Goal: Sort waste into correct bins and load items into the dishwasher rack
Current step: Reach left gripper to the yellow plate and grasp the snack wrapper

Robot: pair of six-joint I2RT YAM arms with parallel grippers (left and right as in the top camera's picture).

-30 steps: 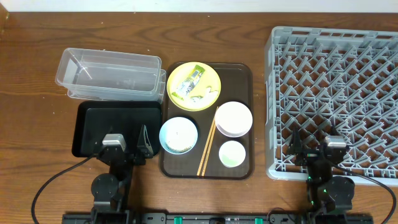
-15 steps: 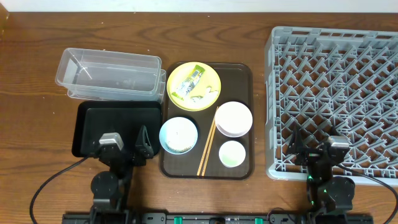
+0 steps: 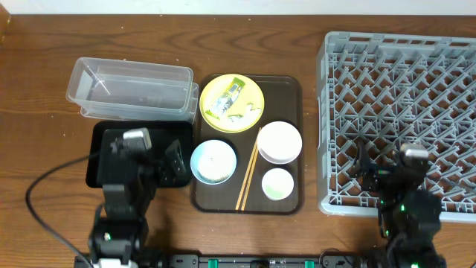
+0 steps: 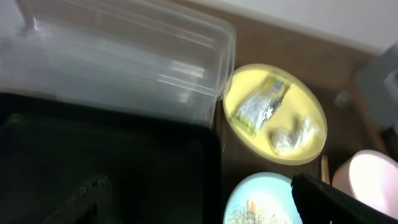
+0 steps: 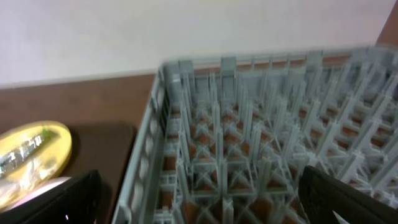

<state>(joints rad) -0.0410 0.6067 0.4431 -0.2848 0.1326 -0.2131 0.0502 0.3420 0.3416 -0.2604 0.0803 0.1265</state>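
Snack wrapper (image 3: pixel 223 99) sits on the yellow plate (image 3: pixel 255 112), mid-worktop toward the far edge, with its long axis slanting near-left to far-right. It's ahead and to the right of my left pincer (image 3: pixel 145 160), which is spread wide and empty over the black tray (image 3: pixel 100 141). My right pincer (image 3: pixel 390 173), also spread, is farther off at the dishwasher rack (image 3: pixel 401 74), so I reckon left's the nearer one.
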